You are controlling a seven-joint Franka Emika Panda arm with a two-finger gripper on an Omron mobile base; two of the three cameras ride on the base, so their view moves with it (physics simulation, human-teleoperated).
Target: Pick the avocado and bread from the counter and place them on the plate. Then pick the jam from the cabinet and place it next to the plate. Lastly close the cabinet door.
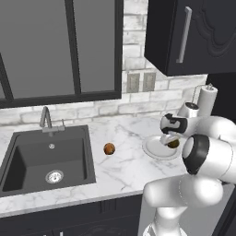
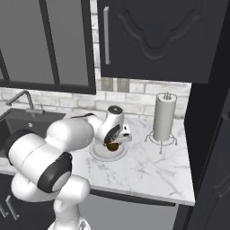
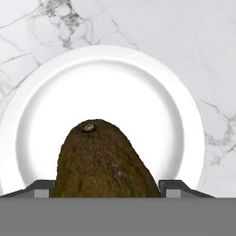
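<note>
The dark olive-green avocado (image 3: 103,161) sits between my fingertips (image 3: 42,186), with my gripper (image 3: 110,186) shut on it. It hangs low over the middle of the pale round plate (image 3: 138,69); I cannot tell whether it touches. From the base, the gripper (image 1: 169,138) holds the avocado (image 1: 174,144) over the plate (image 1: 150,150) on the white marble counter (image 1: 124,173). The orange-brown bread (image 1: 109,148) lies on the counter left of the plate, between it and the sink. From the right, the gripper (image 2: 117,137), the avocado (image 2: 112,146) and the plate (image 2: 96,155) show behind my arm.
A black sink (image 1: 46,156) with a faucet (image 1: 45,117) fills the counter's left. A paper towel stand (image 2: 163,117) rises right of the plate. Overhead hangs the black cabinet (image 2: 152,36), its door with a pale bar handle (image 2: 106,35). A tall black unit (image 2: 211,148) borders the right.
</note>
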